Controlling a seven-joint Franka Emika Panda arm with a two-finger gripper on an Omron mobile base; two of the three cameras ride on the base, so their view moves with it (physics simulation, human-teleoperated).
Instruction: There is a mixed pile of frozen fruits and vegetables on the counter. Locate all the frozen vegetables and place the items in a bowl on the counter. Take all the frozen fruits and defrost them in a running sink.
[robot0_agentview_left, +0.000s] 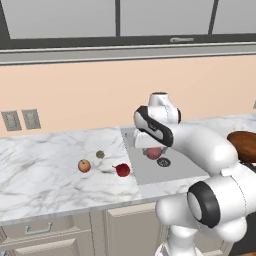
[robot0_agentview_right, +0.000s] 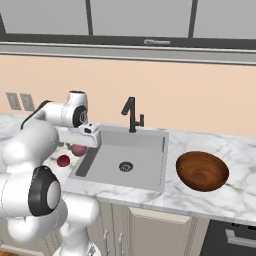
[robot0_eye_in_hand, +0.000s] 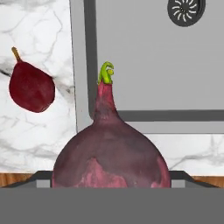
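One purple vegetable (robot0_eye_in_hand: 111, 162), tip toward sink (robot0_eye_in_hand: 157, 57)

The counter (robot0_agentview_left: 45, 165) is white marble with grey veins running through it, beige cabinets (robot0_agentview_left: 120, 225) below and a peach wall behind. The sink (robot0_agentview_right: 137, 155) is plain grey with a dark round drain (robot0_agentview_right: 125, 166) and a black faucet (robot0_agentview_right: 132, 116). The bowl (robot0_agentview_right: 202, 171) is a deep reddish-brown, wood-grain look. Fruit-wise: an orange-yellow one (robot0_agentview_left: 84, 165), a little olive-brown one (robot0_agentview_left: 100, 154), a dark red one (robot0_agentview_left: 122, 170). The onion-looking ball (robot0_eye_in_hand: 111, 164) is mottled pinkish-purple with a bright green sprout.
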